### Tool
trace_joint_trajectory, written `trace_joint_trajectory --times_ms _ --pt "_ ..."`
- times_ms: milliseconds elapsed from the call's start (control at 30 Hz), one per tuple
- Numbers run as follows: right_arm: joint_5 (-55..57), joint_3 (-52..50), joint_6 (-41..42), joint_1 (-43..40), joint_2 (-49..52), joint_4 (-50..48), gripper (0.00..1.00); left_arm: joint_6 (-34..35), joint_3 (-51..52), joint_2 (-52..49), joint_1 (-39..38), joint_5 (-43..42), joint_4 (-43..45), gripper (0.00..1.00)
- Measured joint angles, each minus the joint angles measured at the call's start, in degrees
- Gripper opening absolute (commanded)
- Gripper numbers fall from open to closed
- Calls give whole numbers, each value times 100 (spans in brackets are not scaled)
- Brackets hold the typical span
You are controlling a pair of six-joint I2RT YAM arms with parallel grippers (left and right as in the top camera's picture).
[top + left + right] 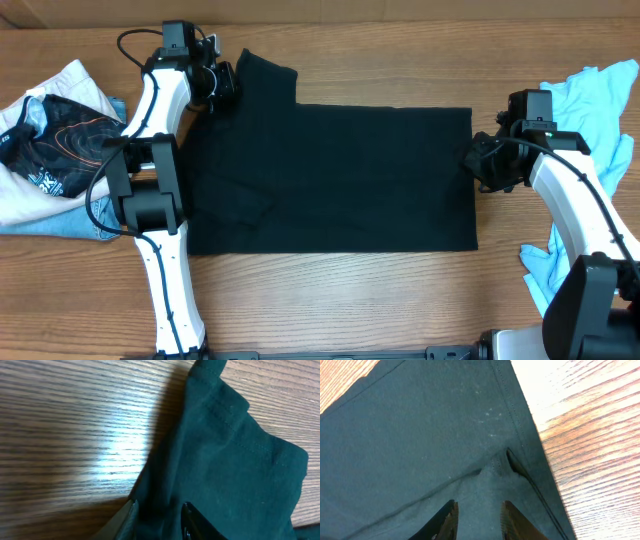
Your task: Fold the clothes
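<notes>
Left gripper closing on T-shirt edge, right gripper part open above T-shirt

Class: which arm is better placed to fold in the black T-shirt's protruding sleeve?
Probably left: the left gripper is closing on fabric beside that sleeve, while the right gripper hovers part open above the T-shirt at its opposite edge.

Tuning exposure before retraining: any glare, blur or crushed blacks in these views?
Left wrist: soft focus throughout, a glare patch on the table beside the T-shirt. Right wrist: sharp, seam stitching readable, but the wood at upper right is blown out to white. Overhead: even light, no glare; the T-shirt is nearly uniform black, folds barely visible.
</notes>
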State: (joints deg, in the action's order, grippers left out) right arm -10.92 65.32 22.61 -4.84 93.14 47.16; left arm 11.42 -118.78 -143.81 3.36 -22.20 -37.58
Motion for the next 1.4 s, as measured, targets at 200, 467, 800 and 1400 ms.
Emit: trace_joint_trajectory --times_ms 200,467,800,1400 --pt "0 0 -4 0 0 -2 31 0 0 0 0 293 7 21" --pt "2 0 -15 0 0 -15 31 -28 0 0 4 601 39 4" --pt "87 4 -367 0 15 -1729 51 -44 -9 0 7 542 46 4" --pt "800 52 -1185 0 1910 -4804 58 -44 -52 260 11 374 -535 4"
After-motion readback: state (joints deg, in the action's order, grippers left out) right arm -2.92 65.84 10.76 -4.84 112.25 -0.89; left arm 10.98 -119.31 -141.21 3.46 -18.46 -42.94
